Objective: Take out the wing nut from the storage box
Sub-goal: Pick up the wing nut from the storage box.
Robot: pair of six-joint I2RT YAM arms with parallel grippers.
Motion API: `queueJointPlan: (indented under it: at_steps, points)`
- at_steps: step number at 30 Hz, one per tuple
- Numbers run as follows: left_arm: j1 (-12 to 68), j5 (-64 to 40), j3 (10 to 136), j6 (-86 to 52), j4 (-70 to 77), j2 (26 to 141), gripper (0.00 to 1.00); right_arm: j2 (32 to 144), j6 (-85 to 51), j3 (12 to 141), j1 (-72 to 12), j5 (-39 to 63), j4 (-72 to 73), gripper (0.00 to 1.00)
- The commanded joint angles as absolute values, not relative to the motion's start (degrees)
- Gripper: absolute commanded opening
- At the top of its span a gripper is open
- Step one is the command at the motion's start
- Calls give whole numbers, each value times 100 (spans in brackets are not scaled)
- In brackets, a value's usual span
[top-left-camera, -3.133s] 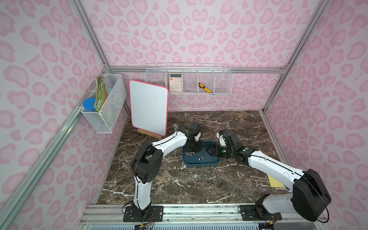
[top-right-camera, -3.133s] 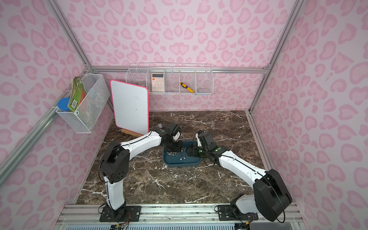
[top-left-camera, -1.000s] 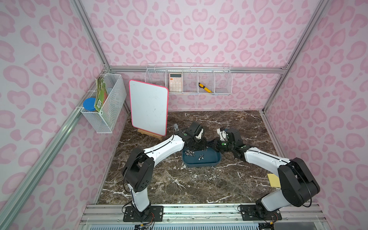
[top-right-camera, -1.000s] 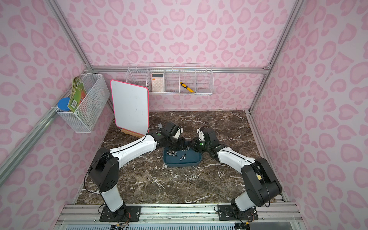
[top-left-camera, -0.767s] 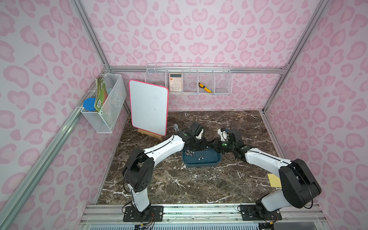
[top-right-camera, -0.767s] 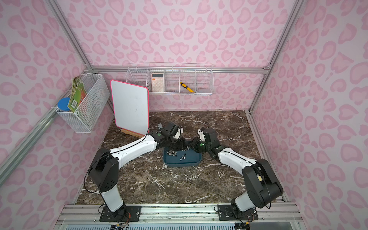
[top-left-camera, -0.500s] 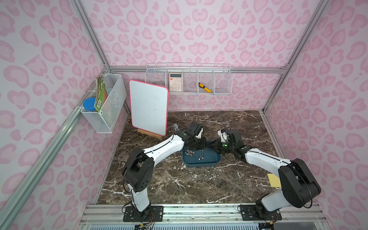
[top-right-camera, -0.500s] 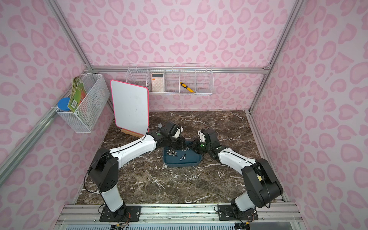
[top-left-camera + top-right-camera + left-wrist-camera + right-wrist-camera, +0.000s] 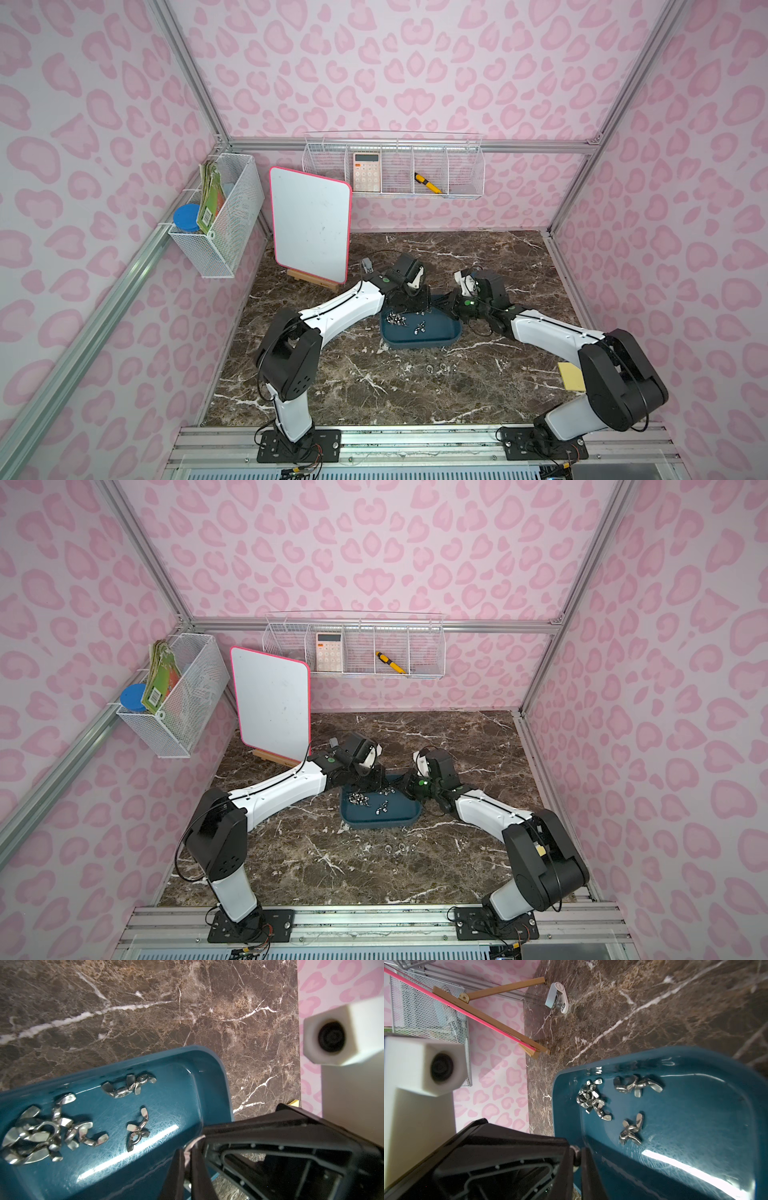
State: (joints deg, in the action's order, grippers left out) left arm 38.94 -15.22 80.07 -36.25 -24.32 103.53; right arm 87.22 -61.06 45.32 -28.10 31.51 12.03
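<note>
Both left end effector (image 9: 188,1154) and right end effector (image 9: 577,1154) clamp a wing nut above the storage box (image 9: 116,1169) — probably handing it over just ahead

Wing nuts (image 9: 397,319) lie in the storage box (image 9: 415,345) — whiteboard (image 9: 309,226) behind, loose bits (image 9: 442,367) before it.

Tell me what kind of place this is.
Likely a staged robot test cell: pink-patterned panels on an aluminium frame enclose a marble-look tabletop, the left arm and right arm are bolted to a front rail, and a calculator sits in a wire basket.
</note>
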Motion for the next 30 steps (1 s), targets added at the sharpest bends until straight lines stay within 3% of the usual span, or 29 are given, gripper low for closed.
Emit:
queueJointPlan:
  at_steps: [1, 4, 10, 14, 20, 30]
  points:
    - [3907, -1712, 8025, -3595, -2271, 10336, 0, 8745, -6117, 4525, -2820, 3291, 1489, 6]
    - [3906, -1710, 8042, -3595, -2273, 10351, 0, 8741, -6113, 4504, -2819, 3281, 1469, 1]
    - [3897, -1628, 8029, -3586, -2323, 10317, 4, 8718, -6057, 4490, -2797, 3237, 1396, 0]
    - [3885, -1635, 7995, -3578, -2303, 10274, 0, 8701, -6012, 4492, -2762, 3226, 1360, 0]
    - [3891, -1822, 7979, -3560, -2201, 10276, 0, 8749, -6003, 4557, -2757, 3279, 1382, 12]
    - [3892, -1907, 7972, -3542, -2170, 10270, 0, 8779, -5998, 4565, -2758, 3309, 1390, 11]
